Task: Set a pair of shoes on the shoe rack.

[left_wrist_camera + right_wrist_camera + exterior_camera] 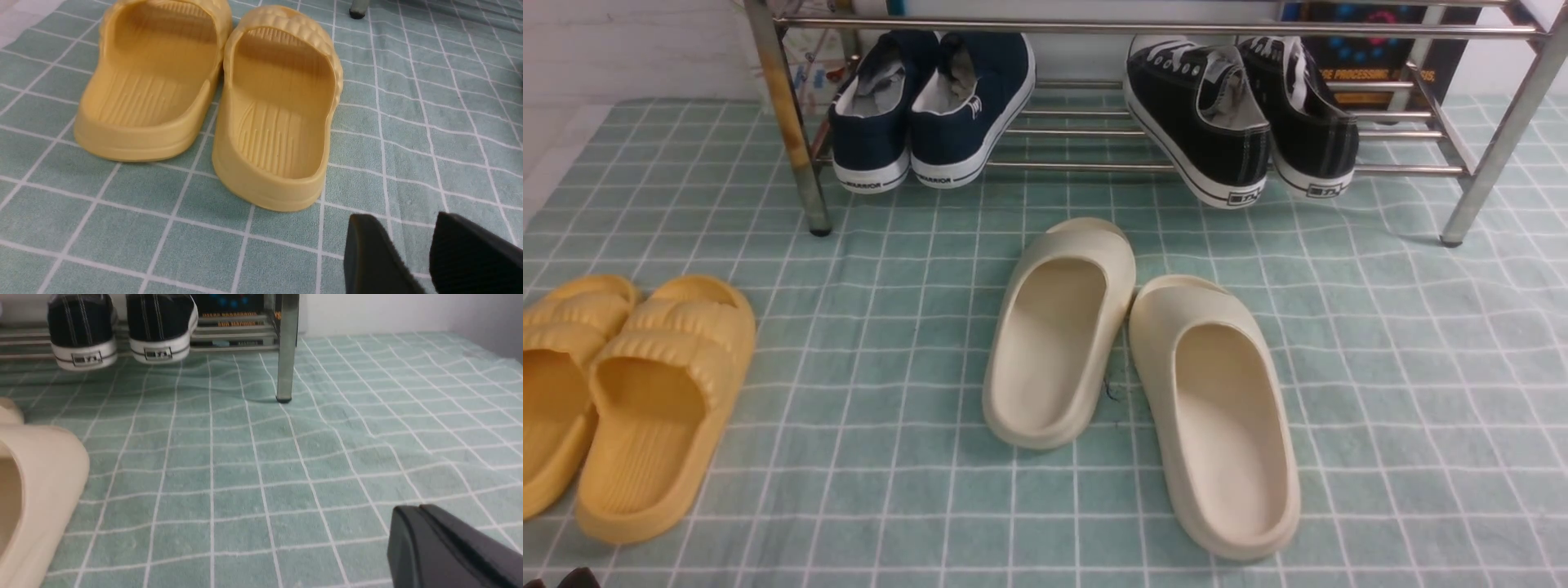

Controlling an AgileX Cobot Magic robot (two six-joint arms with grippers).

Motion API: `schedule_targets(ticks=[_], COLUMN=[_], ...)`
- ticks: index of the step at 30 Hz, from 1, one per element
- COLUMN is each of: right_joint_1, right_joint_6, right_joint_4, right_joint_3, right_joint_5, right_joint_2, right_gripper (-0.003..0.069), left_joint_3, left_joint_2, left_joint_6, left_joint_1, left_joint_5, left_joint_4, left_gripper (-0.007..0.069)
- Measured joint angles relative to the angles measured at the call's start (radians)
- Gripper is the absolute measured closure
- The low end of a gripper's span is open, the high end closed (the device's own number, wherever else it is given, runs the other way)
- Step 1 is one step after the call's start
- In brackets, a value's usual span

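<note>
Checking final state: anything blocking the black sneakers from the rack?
Nothing visible does. The black sneakers already sit on the shoe rack, on its lower tubes at its right end, heels overhanging the front. The navy sneakers stand apart at the left end.

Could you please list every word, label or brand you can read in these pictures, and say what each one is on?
"WARRIOR": heel strip of each navy blue sneaker.
"...E PROCESSING...": partly hidden print on the dark box behind the shoe rack.
Heel patches on the black sneakers: too small and blurred to read.
</note>
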Motion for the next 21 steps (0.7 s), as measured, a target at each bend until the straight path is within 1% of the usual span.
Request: schedule_targets(ticks=[5,12,21], right_joint_1=[0.000,0.000,0.000], right_joint_6=[0.000,-0.076,-0.098], right_joint_4=[0.000,0.019,0.053], right_joint_3=[0.000,0.000,-0.006], right_joint_5=[0.096,0.108,0.146], right_joint_2=[0.000,0.000,0.000], right_gripper=[0.0662,0.0664,0.0664], left_joint_3=[0.000,0.000,0.000], left_joint_2=[0.000,0.000,0.000], left_joint_6=[0.000,0.000,0.000], left_joint_1=[0.000,0.001,0.001], left_joint_5=[0.000,0.000,0.000], left_joint_4=[0.000,0.000,0.000], left_gripper=[0.0386,0.0386,0.0386])
